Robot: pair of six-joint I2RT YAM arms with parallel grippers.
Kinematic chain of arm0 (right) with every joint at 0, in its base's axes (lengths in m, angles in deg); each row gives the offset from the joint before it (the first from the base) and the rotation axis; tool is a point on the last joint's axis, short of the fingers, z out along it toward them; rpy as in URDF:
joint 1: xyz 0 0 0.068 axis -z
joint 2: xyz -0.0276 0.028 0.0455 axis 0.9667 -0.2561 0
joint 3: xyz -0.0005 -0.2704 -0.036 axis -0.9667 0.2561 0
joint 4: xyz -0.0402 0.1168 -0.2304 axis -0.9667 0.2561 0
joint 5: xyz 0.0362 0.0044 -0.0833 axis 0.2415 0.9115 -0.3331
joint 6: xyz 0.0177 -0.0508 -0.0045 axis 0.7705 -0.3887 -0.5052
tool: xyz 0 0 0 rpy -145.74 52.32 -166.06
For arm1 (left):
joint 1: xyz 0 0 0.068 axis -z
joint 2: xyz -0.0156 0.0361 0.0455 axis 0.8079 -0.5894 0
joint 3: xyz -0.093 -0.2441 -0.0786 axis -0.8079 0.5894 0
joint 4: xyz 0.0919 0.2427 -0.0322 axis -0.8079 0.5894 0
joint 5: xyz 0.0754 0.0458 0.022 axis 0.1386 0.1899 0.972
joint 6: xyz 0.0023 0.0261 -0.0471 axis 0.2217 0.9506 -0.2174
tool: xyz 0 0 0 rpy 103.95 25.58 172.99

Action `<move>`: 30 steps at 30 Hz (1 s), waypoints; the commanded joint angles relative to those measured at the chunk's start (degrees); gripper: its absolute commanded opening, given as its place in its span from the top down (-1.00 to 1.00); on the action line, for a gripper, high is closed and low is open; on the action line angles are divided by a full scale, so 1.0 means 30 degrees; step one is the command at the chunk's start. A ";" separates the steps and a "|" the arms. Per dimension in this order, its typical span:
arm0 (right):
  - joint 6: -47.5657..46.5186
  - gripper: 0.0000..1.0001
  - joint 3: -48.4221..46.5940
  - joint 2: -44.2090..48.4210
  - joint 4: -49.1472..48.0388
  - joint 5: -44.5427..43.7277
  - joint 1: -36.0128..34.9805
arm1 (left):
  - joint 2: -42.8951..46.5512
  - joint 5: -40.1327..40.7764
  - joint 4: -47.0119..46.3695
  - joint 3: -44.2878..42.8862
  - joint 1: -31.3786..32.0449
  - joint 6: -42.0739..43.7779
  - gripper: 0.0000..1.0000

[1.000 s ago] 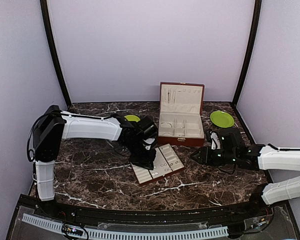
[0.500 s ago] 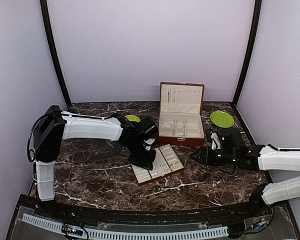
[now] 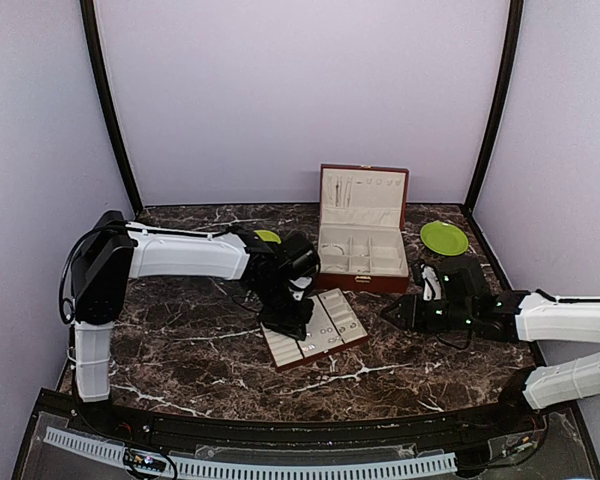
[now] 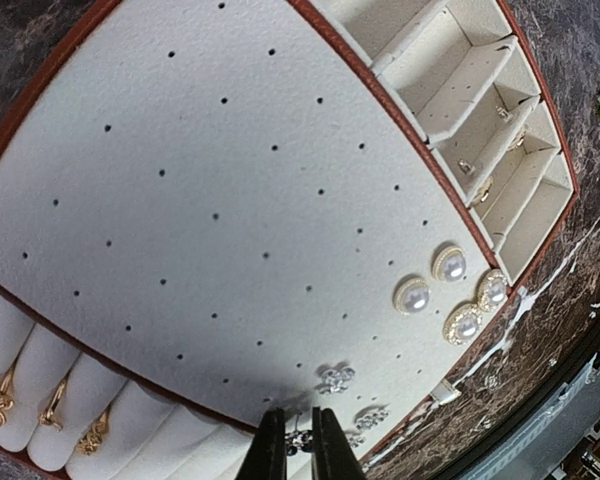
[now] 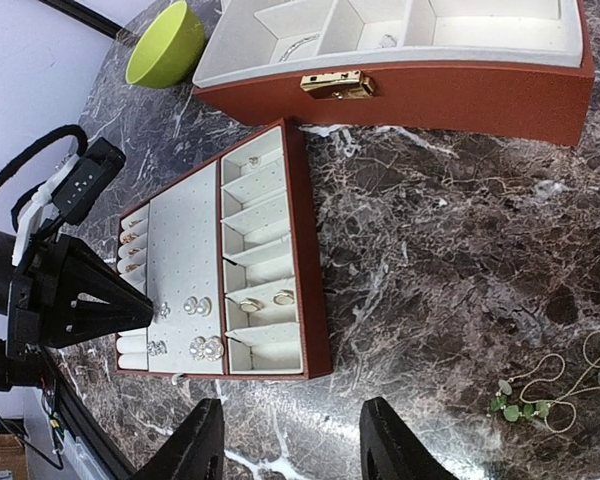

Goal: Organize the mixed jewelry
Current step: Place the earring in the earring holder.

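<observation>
No real motion over the last second. The left end effector stays parked over the near corner of the tray, and the right end effector holds still beside the tray. Left is closed almost fully and looks pinched on a silver stud right at the perforated pad, beside other silver studs. Right hangs half open and empty over the bare counter. My read: the stud is being seated or plucked, can't tell which. Pearl studs and gold rings already sit in the tray. The green-beaded chain lies loose on the counter, so it's still to sort.
</observation>
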 commanded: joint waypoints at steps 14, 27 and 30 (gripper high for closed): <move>-0.0209 0.06 0.0331 0.0299 -0.0831 0.0281 0.0168 | -0.1337 0.1598 0.1985 -0.1446 0.0641 0.0756 0.94; -0.0135 0.06 0.0664 0.0666 -0.0846 0.0267 0.0189 | -0.2382 0.2543 0.3289 -0.2694 0.1186 0.1113 0.94; -0.0100 0.06 0.0738 0.0793 -0.0805 0.0239 0.0197 | -0.2700 0.2691 0.3603 -0.3001 0.1334 0.1264 0.94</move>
